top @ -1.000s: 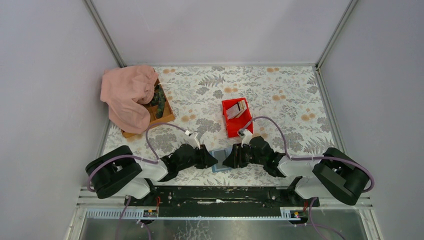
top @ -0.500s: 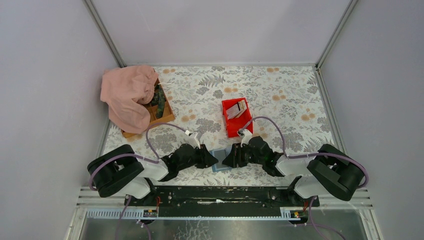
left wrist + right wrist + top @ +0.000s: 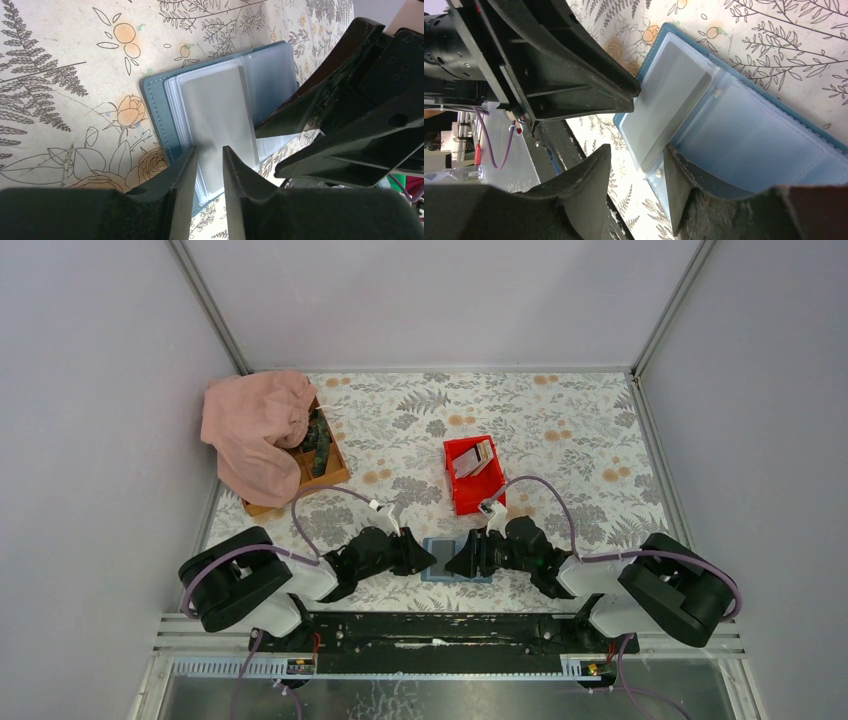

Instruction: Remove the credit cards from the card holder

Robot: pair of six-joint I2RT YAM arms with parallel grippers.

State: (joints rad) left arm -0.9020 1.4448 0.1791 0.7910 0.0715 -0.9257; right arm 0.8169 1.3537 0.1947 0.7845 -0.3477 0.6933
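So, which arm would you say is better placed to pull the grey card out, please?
Right, probably. The right end effector has open fingers straddling a corner of the grey card; the left end effector seems to be pinning the card holder flat.

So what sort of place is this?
Probably a robot test booth: left arm and right arm bolted beside a flowered table, plain grey walls closing it in, props like a red bin and blue card holder.
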